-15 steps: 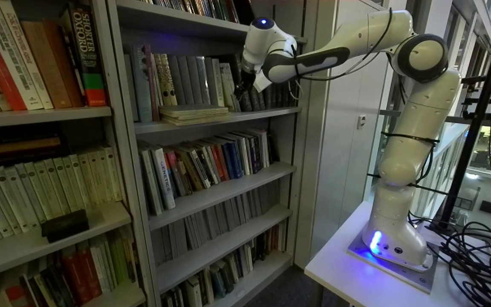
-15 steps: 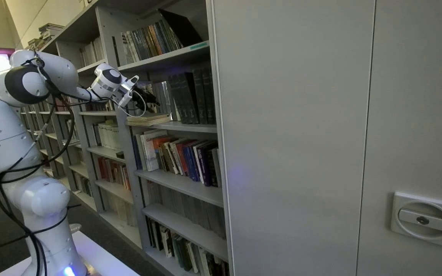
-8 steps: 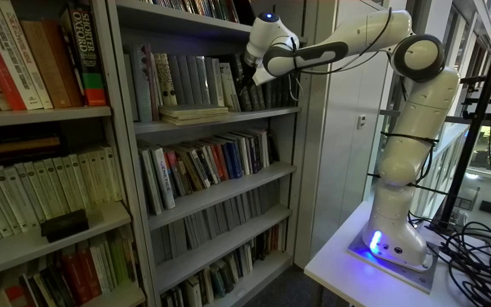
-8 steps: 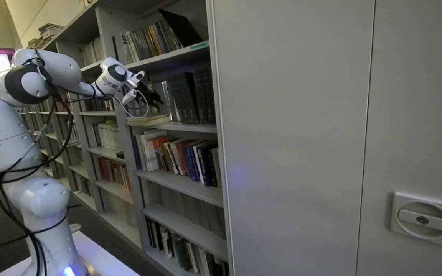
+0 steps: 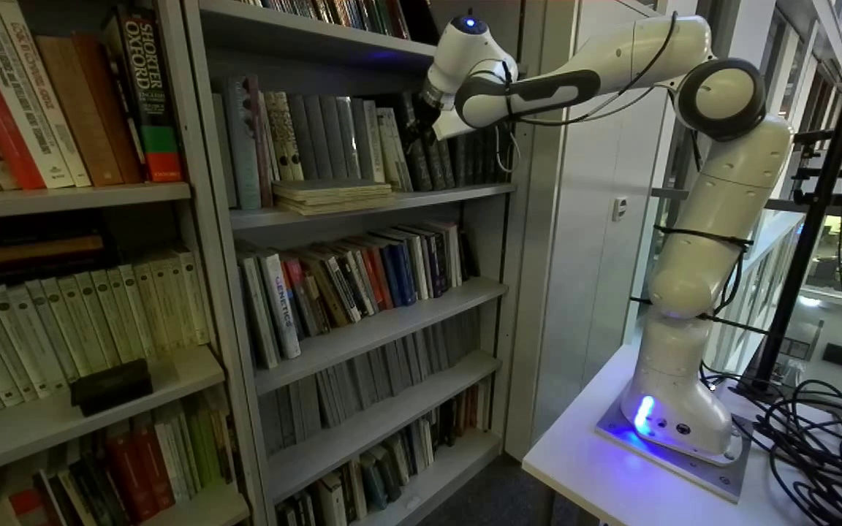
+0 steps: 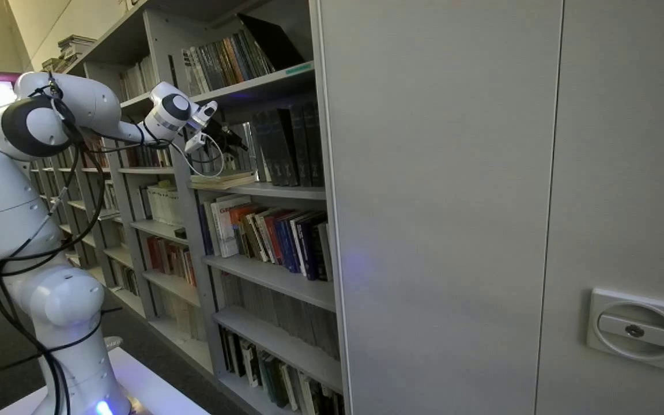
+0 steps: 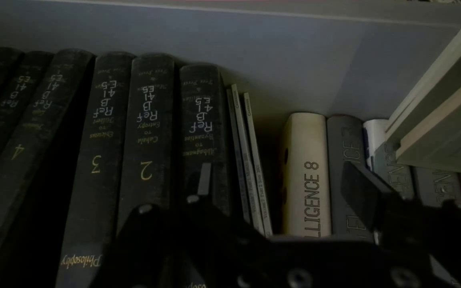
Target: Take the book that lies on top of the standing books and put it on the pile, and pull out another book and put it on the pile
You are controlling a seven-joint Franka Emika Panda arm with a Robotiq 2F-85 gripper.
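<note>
The pile of flat books lies on the shelf, just in front of the standing books, hiding the foot of several grey spines. Where the pale row meets the thick dark volumes hangs the pincer, set wide. Seen from the wrist, one of its fingers is before a grey book, the other before the nearest dark volume; between them show thin, slanting booklets and a cream book. Whether a finger touches any spine I cannot tell. The dark volumes stand right beside the booklets; a gap parts these from the cream book. A board runs over the row, and a tall grey panel rises beyond the dark volumes.
</note>
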